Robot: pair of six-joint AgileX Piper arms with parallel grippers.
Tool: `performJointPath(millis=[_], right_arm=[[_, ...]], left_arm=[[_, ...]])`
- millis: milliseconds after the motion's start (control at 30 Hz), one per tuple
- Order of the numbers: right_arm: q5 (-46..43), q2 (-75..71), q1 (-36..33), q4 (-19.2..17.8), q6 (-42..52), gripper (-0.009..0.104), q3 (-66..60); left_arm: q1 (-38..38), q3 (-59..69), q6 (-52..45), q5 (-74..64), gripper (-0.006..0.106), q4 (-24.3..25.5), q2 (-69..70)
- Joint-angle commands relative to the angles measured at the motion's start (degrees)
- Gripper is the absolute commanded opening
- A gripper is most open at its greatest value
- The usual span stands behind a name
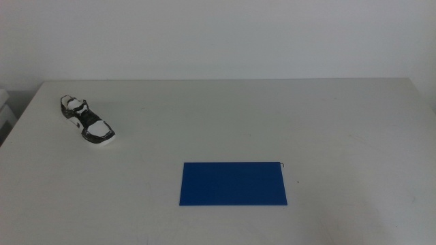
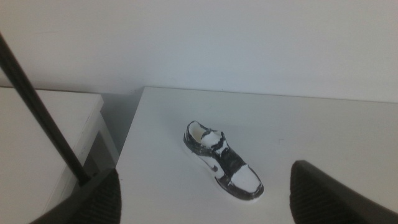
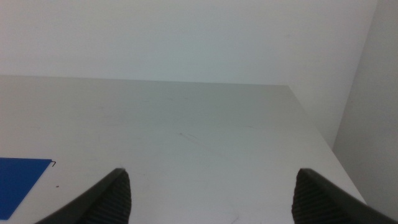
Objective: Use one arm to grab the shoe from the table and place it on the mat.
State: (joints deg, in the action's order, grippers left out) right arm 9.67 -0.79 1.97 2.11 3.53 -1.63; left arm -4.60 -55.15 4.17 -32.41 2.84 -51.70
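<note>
The shoe (image 1: 88,121), a small black and white sneaker, lies on the table (image 1: 225,116) at the far left, toe toward the front right. It also shows in the left wrist view (image 2: 222,162), beyond my left gripper (image 2: 205,196), whose jaws stand wide apart and empty. The blue mat (image 1: 233,184) lies flat near the table's front middle; a corner of the mat (image 3: 18,177) shows in the right wrist view. My right gripper (image 3: 211,196) is open and empty over the right part of the table. Neither arm shows in the middle view.
A white side unit (image 2: 43,143) with a black cable (image 2: 37,106) across it stands beside the table's left edge. The table's back edge (image 3: 323,143) and a white wall lie behind.
</note>
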Motion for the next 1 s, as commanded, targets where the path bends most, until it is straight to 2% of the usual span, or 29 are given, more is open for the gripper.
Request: performJointPath(millis=[0, 333, 467, 700, 967], right_arm=[[-4.5, -1.2, 0.3, -0.5, 0.7, 0.066, 0.5], [-4.5, -1.2, 0.3, -0.5, 0.7, 0.066, 0.5], [-4.5, -1.2, 0.3, -0.5, 0.7, 0.066, 0.5], [-4.5, -1.2, 0.3, -0.5, 0.7, 0.066, 0.5], [-4.5, -1.2, 0.3, -0.5, 0.7, 0.066, 0.5]], left_arm=[[-0.1, -5.7, 1.0, 1.4, 0.092, -0.6, -3.0], [-0.1, -20.8, 1.4, -3.3, 0.092, -0.7, -17.2], [-0.1, -26.1, 7.5, -9.1, 0.092, -1.0, -22.9], [-0.1, -37.7, 7.9, -17.4, 0.092, -1.0, -34.3], [-0.1, -54.2, 15.3, -27.3, 0.092, 1.0, -48.8]])
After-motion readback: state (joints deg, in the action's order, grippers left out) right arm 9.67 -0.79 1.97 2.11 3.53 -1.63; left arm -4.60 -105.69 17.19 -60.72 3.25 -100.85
